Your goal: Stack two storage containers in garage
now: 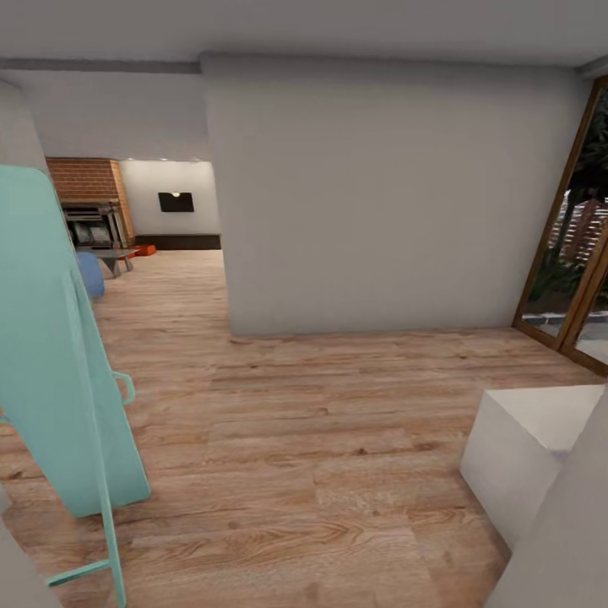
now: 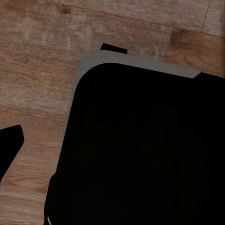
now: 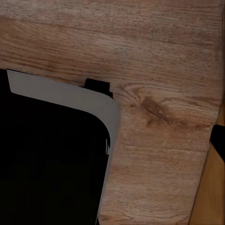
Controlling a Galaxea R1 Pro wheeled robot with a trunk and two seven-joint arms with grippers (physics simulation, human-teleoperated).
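We see one red-orange storage container (image 1: 145,250) far ahead to our left, on the living room floor by the fireplace (image 1: 91,221), slightly nearer our left arm; neither gripper's opening can be told.

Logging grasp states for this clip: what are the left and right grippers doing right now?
Left gripper: cannot be told; its wrist view gives the robot's dark base over wood floor.
Right gripper: cannot be told, same kind of view.

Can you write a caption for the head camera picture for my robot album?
Robot in a hallway with a wood-plank floor, a white wall ahead, and a distant orange storage container near the brick fireplace.
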